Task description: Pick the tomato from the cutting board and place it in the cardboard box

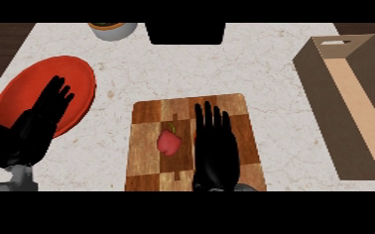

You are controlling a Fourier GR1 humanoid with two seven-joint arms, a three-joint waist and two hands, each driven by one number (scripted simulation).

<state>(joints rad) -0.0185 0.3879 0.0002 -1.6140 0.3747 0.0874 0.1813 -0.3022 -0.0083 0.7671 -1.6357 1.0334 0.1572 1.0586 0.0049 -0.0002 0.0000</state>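
While the tomato (170, 142) lies on the cutting board (150, 124), no part of the transfer can be counted as done: pick, carry and release all remain, judging from how things lie.

Desk (212, 69): pale marbled top that fills the view and carries every item.

Cardboard box (356, 106): long open carton at 3 o'clock, well apart from the board; nothing shows in the part of its interior that is visible.

Red plate (73, 74): at 9 o'clock, partly covered by the left hand.

Cutting board: checkered wood at 6 o'clock, near the lower edge of the view.

Right hand (214, 144): over the board, fingers straight and close together, pointing toward 12 o'clock; it holds nothing. It lies just beside the tomato, on the tomato's 3 o'clock side; whether the two touch cannot be told from this view.

Left hand (45, 110): at 8 o'clock, open and resting over the plate, fingers straight, holding nothing.

Dark block (185, 33): at 12 o'clock on the far edge; its nature cannot be told.

Grey bowl (113, 29): at 11 o'clock, cut by the upper limit of the scene.

Tomato: small, red, with a green stem toward 12 o'clock, left of the board's centre.

Stage, as a judgement: approach, with the grasp not yet made. The next move likely calls for the right hand to close round the tomato, then travel toward 3 o'clock to the box.
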